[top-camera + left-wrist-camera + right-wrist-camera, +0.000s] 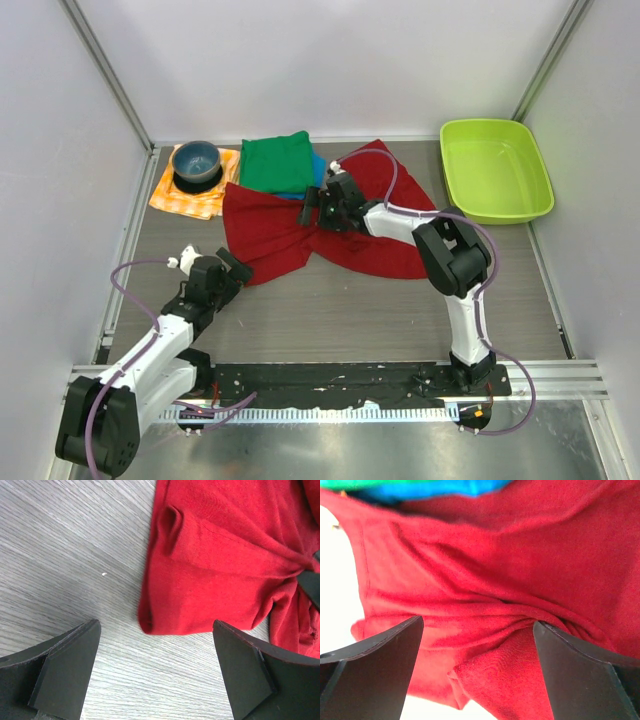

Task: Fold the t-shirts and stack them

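Note:
The dark red t-shirt (290, 232) lies rumpled and bunched at its middle on the table. A folded green t-shirt (278, 162) lies on a blue t-shirt (316, 170) at the back, just behind it. My right gripper (320, 212) is open, low over the bunched middle of the red shirt (485, 610), with fabric between its spread fingers (580, 675). My left gripper (236, 264) is open and empty over bare table, just short of the red shirt's near left corner (200, 595). Green (365, 484) and blue (435, 489) cloth show at the top of the right wrist view.
A blue bowl (196, 162) stands on an orange-and-white checked cloth (193, 192) at the back left. A lime green bin (494, 168) stands at the back right. Grey walls close in the table on three sides.

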`<act>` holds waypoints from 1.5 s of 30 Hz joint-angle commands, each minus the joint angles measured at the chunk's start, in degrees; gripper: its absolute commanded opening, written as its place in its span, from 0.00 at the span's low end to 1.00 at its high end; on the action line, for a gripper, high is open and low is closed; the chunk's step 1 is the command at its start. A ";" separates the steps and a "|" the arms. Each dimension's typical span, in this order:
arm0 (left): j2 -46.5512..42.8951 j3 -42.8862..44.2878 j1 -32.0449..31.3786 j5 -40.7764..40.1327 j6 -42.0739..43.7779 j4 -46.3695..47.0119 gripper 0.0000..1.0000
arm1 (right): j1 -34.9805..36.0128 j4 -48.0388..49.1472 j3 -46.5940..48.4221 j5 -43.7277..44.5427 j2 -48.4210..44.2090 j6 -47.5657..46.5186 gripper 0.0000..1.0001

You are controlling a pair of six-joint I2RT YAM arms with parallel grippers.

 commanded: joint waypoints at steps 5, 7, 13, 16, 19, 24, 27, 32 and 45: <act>-0.75 0.05 -0.05 0.02 1.43 -1.36 1.00 | 0.44 2.54 5.53 6.91 -5.88 -7.03 0.98; -1.46 0.75 -0.05 0.63 1.61 -2.07 1.00 | 1.76 1.49 3.60 7.00 -9.15 -7.83 0.98; -3.92 5.84 -0.22 4.68 0.38 -4.18 1.00 | 4.57 2.18 -10.88 6.73 -19.88 -6.61 0.98; -0.24 9.97 -0.40 6.17 0.64 -1.99 1.00 | 4.57 2.71 -16.77 7.44 -23.65 -6.25 0.98; 6.17 14.72 -0.66 8.89 1.08 2.66 1.00 | 4.49 3.07 -21.88 12.17 -27.96 -7.04 0.98; 18.99 20.62 -4.17 9.07 -0.32 8.29 1.00 | 3.96 2.28 -25.50 15.61 -32.18 -8.01 0.99; 23.49 22.11 -6.46 9.16 -1.99 11.55 1.00 | 2.38 1.75 -26.73 15.88 -33.33 -7.92 0.99; 31.23 23.43 -8.39 10.30 -3.31 15.24 1.00 | 0.36 1.57 -29.10 15.97 -35.35 -8.62 0.99; 38.35 23.34 -9.37 7.41 -0.59 16.57 1.00 | -5.62 0.34 -38.07 17.29 -37.64 -3.80 0.99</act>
